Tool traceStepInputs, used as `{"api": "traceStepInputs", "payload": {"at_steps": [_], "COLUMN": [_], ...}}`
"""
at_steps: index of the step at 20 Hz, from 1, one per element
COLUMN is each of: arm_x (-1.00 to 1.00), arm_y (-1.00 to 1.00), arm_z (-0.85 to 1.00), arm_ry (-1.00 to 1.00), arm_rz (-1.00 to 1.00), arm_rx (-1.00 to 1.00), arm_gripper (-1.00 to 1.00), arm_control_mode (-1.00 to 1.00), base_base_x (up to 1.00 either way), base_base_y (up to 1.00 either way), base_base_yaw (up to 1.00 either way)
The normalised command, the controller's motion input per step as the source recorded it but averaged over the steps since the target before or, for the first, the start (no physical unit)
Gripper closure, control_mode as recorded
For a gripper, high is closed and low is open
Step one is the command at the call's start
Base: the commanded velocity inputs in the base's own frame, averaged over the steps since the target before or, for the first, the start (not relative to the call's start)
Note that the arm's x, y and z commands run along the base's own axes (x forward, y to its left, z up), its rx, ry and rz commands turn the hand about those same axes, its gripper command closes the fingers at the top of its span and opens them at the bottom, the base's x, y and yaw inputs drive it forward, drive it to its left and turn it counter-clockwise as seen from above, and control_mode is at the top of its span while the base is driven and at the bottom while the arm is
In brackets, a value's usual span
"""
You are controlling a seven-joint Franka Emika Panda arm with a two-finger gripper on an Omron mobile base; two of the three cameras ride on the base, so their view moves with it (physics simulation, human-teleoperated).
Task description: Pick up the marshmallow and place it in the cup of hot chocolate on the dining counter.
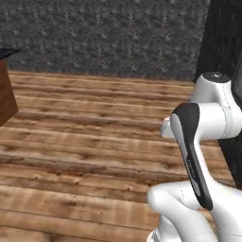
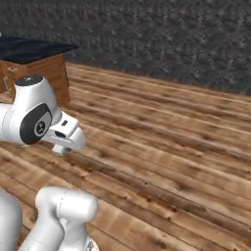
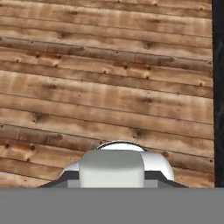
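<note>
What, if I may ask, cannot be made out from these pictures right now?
- dining counter: cut off by the left edge in both base views. What stands on the rest of its top cannot be told.
- gripper: tucked under the wrist in the right base view, too small to tell whether it is open or shut.
- dark panel: cut off by the right edge of the left base view and partly behind the arm. What it is remains unclear.

wooden plank floor (image 1: pixel 85 142) runs back to a dark speckled wall (image 1: pixel 104 33).
</note>
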Motion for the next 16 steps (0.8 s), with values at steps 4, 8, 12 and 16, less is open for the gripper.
{"api": "traceStepInputs", "payload": {"at_steps": [4,8,12,16], "arm_x": [0.00,0.00,0.00,0.00], "arm_y": [0.00,0.00,0.00,0.00], "arm_z": [0.00,0.00,0.00,0.00], "arm_ry": [0.00,0.00,0.00,0.00], "arm_rz": [0.00,0.00,0.00,0.00], "arm_rx": [0.00,0.00,0.00,0.00], "arm_gripper": [1.00,1.00,1.00,1.00], "arm_control_mode": [1.00,1.00,1.00,1.00], "base_base_x": [0.01,0.57,0.99,1.00], "base_base_y": [0.00,0.00,-0.47,-1.00], "base_base_yaw": [1.00,0.92,0.56,0.24]}}
